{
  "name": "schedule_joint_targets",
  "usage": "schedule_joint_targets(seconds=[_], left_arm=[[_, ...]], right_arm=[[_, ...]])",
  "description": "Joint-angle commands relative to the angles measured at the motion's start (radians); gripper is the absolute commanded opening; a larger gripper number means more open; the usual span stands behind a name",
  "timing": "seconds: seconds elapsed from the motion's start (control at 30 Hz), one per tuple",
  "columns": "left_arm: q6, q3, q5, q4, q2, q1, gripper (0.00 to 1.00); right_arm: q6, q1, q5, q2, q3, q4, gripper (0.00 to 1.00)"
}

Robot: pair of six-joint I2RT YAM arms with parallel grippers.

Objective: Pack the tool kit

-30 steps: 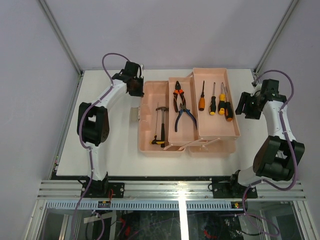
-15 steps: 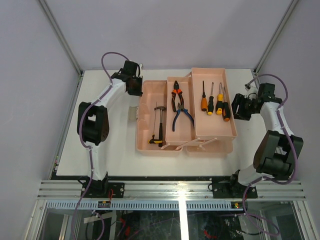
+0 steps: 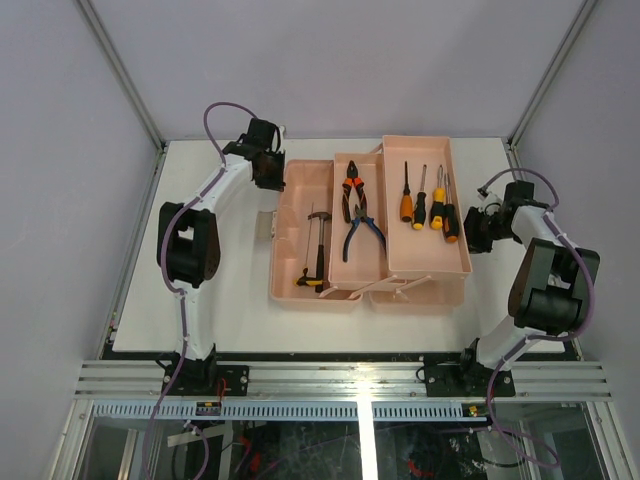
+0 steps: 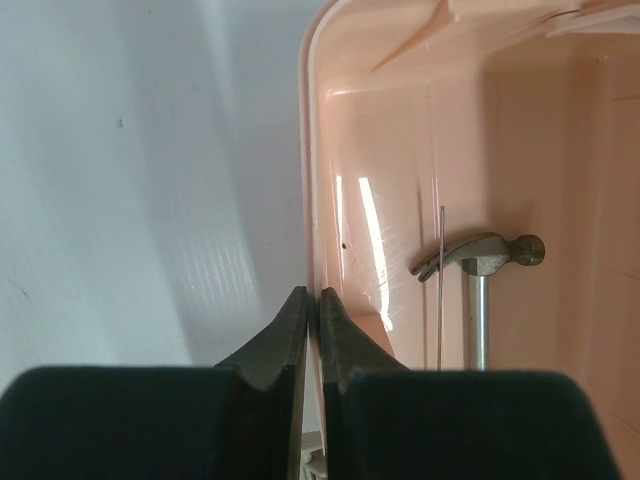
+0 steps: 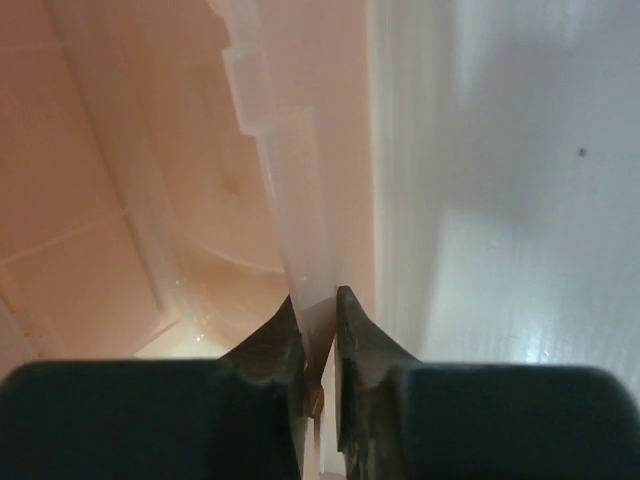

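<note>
A salmon-pink translucent toolbox [image 3: 300, 200] lies open mid-desk [image 3: 230, 280], its trays fanned out. A hammer [image 3: 318, 250] sits in the base at 9 o'clock, orange pliers [image 3: 355, 188] and blue pliers [image 3: 366, 232] in the middle tray, and screwdrivers [image 3: 425, 208] in the tray at 3 o'clock. The right tool [image 5: 318, 300] pinches the box's 3 o'clock wall. The left tool [image 4: 312, 300] is pressed together at its 9 o'clock rim.

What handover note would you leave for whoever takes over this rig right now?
Left gripper: shut on the toolbox at its left rim.
Right gripper: shut on the edge of the right tray.
Tools: hammer in the left compartment; orange pliers and blue pliers in the middle tray; screwdrivers in the right tray.
Done: all tools loaded.
Left: fold the trays together and close the box.
</note>
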Motion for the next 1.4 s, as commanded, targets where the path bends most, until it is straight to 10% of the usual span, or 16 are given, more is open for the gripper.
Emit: schedule_joint_targets(seconds=[0.0, 0.43, 1.13, 1.23, 1.37], left_arm=[[0.044, -0.03, -0.081, -0.086, 0.085, 0.033, 0.0], [-0.076, 0.019, -0.158, -0.127, 0.093, 0.031, 0.0], [-0.194, -0.021, -0.094, -0.16, 0.053, 0.022, 0.0], [-0.206, -0.022, -0.062, -0.159, 0.062, 0.024, 0.16], [-0.218, -0.018, -0.03, -0.153, 0.071, 0.027, 0.63]], right_arm=[[-0.015, -0.005, 0.051, -0.027, 0.044, -0.011, 0.02], [-0.01, 0.074, 0.33, -0.197, 0.428, -0.202, 0.0], [0.025, 0.635, 1.037, -0.056, 0.815, -0.444, 0.0], [0.034, 0.7, 1.122, -0.018, 0.85, -0.482, 0.0], [0.047, 0.767, 1.213, 0.041, 0.911, -0.517, 0.0]])
